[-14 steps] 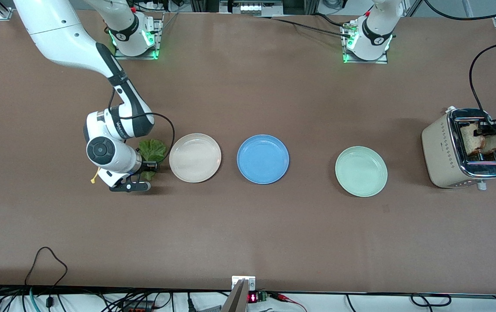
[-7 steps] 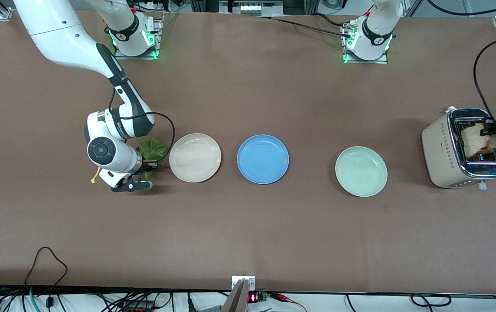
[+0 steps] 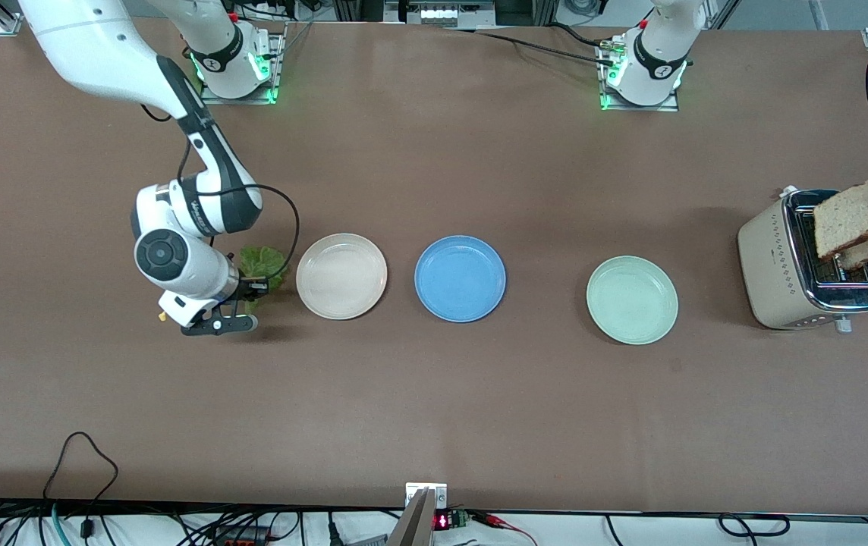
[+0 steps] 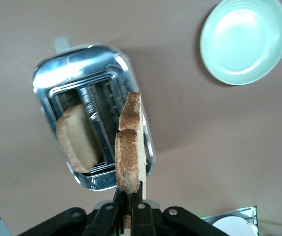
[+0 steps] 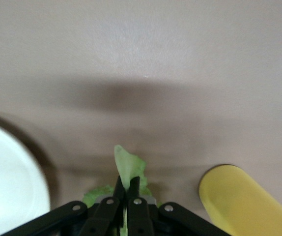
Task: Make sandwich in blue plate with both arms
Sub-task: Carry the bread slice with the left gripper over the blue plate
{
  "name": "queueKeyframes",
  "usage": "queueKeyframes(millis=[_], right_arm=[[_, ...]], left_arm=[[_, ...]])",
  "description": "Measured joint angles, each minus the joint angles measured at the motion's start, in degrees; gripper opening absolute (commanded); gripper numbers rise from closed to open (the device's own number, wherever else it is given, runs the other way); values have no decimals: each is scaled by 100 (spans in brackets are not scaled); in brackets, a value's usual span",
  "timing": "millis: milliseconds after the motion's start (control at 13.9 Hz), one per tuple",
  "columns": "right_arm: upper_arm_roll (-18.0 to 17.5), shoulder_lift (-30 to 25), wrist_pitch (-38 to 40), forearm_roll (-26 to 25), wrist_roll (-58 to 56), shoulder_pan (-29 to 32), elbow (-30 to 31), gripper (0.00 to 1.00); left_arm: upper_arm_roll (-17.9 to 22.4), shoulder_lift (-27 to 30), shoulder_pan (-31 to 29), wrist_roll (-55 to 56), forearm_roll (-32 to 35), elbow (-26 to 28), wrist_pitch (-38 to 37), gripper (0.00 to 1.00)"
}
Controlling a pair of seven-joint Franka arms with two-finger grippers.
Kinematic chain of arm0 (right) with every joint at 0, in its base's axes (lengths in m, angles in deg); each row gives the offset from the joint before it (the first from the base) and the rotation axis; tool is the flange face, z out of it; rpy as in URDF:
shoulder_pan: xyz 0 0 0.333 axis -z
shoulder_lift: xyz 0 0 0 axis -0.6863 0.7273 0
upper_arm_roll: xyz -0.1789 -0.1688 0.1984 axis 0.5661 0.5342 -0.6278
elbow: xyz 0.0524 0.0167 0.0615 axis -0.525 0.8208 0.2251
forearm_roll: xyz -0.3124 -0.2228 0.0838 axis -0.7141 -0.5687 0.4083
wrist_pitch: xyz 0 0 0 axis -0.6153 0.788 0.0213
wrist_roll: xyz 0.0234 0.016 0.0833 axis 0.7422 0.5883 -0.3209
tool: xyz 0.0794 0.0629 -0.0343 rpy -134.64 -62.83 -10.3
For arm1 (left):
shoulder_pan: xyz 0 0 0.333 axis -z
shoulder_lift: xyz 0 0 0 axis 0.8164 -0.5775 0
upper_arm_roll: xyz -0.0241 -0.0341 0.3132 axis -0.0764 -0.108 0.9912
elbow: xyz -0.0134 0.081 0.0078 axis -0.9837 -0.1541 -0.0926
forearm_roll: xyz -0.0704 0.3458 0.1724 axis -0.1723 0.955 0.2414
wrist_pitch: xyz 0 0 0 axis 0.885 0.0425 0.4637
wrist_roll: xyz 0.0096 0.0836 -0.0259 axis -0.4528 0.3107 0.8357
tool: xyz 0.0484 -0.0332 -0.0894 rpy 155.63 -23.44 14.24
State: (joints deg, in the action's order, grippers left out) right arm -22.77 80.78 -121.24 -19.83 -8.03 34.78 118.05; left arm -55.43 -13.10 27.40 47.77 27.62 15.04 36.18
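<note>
left jaws (image 4: 129, 197) pinch bread slice (image 3: 851, 218); no readable writing.

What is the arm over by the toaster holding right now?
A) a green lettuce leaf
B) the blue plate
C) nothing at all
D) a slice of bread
D: the left gripper has its fingers shut on a bread slice lifted above the toaster, where a second slice sits in a slot.
</note>
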Motion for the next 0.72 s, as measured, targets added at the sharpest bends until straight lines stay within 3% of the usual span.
queueKeyframes(millis=[505,722], right_arm=[[-244,-551,1199,-6,-2357,-133,-272,0],[-517,-555,1526,-6,-3024,-243,-526,0]], left_arm=[[-1653,-151,44,191,-59,-58,-357,1],[-2354,-436,151,528,-591,-50,-484,1]])
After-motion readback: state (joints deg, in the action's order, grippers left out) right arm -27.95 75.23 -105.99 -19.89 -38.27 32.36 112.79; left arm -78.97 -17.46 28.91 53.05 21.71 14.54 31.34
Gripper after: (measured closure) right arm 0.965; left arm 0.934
